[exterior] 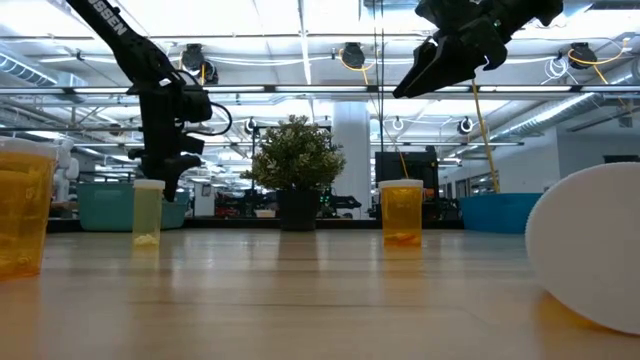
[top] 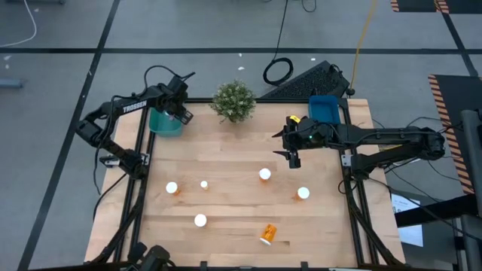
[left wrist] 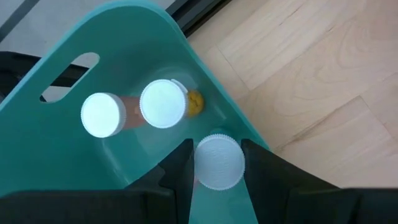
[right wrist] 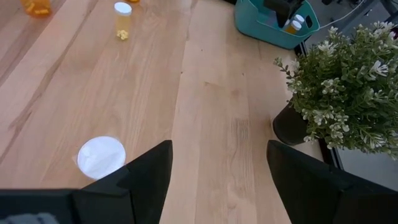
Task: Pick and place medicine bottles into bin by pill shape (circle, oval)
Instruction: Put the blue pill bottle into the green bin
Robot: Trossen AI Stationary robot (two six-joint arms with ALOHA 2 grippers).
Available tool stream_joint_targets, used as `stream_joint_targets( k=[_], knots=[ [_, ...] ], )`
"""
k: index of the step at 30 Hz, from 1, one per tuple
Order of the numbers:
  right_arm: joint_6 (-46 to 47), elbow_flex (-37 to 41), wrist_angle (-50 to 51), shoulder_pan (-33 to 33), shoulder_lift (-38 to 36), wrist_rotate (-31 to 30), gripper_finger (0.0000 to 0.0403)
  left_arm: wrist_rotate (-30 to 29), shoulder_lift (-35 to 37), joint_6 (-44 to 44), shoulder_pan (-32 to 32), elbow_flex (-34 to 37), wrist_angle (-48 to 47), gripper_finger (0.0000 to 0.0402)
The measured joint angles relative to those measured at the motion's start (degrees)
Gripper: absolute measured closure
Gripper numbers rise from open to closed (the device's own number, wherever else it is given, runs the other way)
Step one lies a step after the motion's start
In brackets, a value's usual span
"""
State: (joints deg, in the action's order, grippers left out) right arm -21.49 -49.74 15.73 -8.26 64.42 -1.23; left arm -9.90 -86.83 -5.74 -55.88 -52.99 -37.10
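My left gripper [left wrist: 217, 163] hangs over the teal bin [left wrist: 74, 93], fingers closed on a capped bottle [left wrist: 217, 162] held upright, cap toward the camera. Two bottles [left wrist: 163, 104] already lie below in the bin, so a release should drop it straight in. Farther off, my right gripper [top: 293, 157] hovers open and empty above the table, nearest the bottle [top: 265, 175] just beyond it; its pill shape I can't make out.
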Motion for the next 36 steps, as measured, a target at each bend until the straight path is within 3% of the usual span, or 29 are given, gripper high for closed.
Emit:
stream_joint_targets(
  k=[29, 36],
  knots=[
    [-0.2, 0.0, 1.1, 0.0, 0.0, 0.0, 0.0149, 1.0, 0.0, 0.1, 0.0, 0.0, -0.7, 0.0276],
    [-0.2, 0.0, 1.3, 0.0, 0.0, 0.0, 0.0149, 1.0, 0.0, 0.5, 0.0, 0.0, -0.7, 0.0219]
  ],
)
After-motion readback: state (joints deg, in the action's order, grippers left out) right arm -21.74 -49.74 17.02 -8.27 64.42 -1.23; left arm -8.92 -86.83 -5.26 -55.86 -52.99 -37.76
